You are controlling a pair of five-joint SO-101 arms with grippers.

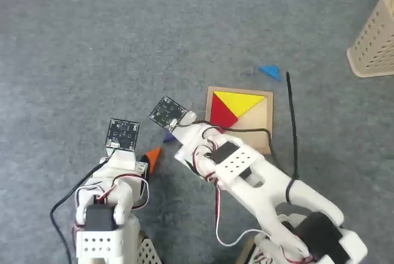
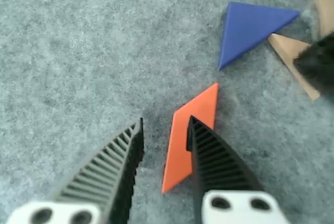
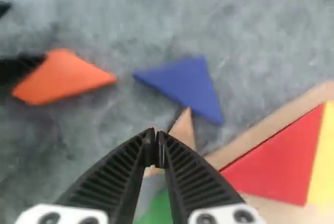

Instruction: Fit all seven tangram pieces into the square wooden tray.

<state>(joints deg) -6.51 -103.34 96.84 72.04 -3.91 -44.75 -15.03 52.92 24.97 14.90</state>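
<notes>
The square wooden tray (image 1: 266, 130) holds a yellow triangle (image 1: 239, 100) and a red triangle (image 1: 221, 114). An orange parallelogram (image 2: 191, 125) lies flat on the grey carpet, and my left gripper (image 2: 166, 123) hangs open over it, one finger (image 2: 211, 153) covering its edge. A dark blue triangle (image 2: 249, 27) lies just beyond it, with a tan triangle (image 3: 183, 126) beside that. My right gripper (image 3: 155, 139) is shut just above the tan triangle, near the tray's rim (image 3: 261, 130). A green piece (image 3: 162, 211) shows beneath its fingers. A light blue triangle (image 1: 269, 71) lies past the tray.
A perforated beige basket (image 1: 375, 36) stands at the far right. A black cable (image 1: 292, 122) runs along the tray's right side. Open carpet stretches to the left and far side of the table.
</notes>
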